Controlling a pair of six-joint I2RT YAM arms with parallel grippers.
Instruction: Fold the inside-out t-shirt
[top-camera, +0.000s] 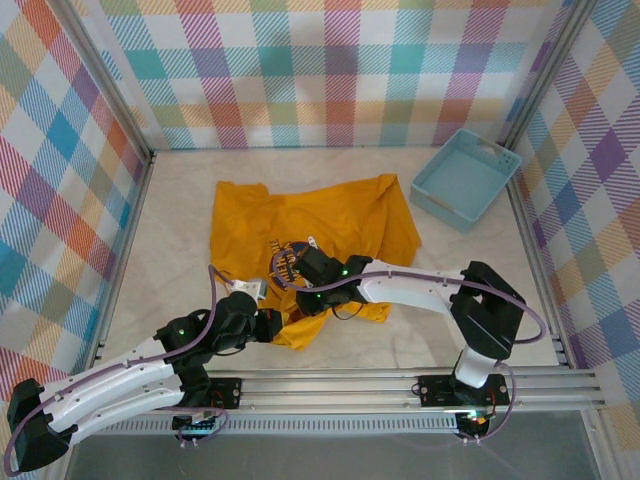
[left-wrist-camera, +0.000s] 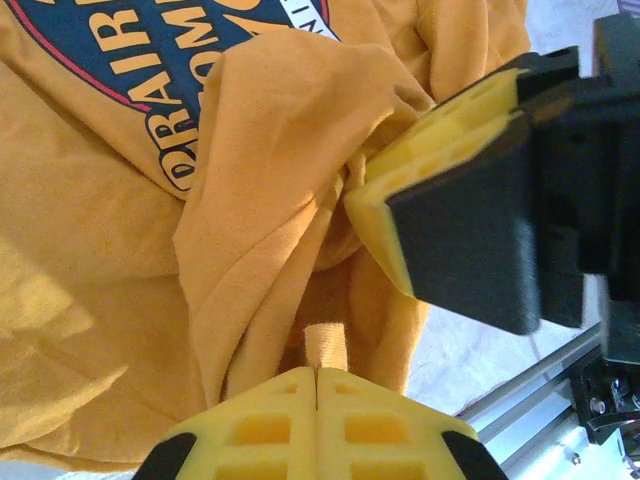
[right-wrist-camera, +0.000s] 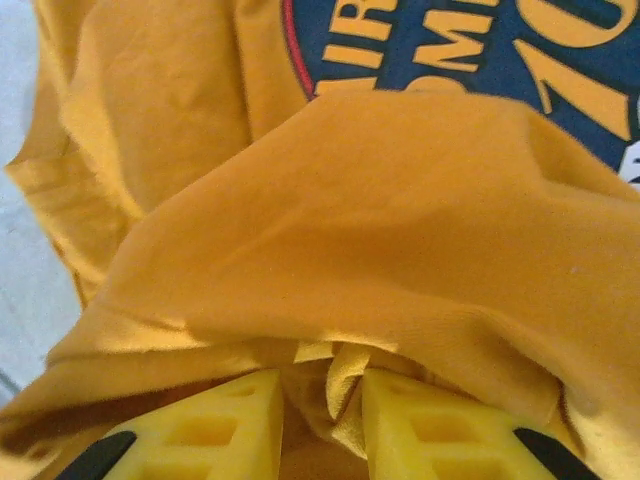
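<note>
Folding is barely under way: the left gripper (left-wrist-camera: 318, 372) is clamped on a tab of the t-shirt (top-camera: 330, 220), which lies rumpled beyond its tips. The right gripper (right-wrist-camera: 320, 385) is closing on a bunched fold, with orange lettering just ahead and no neat fold made yet.

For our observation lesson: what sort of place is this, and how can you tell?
Probably a robotics test cell: left arm and right arm bolted to an aluminium rail, a table walled with plaid backdrop sheets, one orange t-shirt as the work.
</note>
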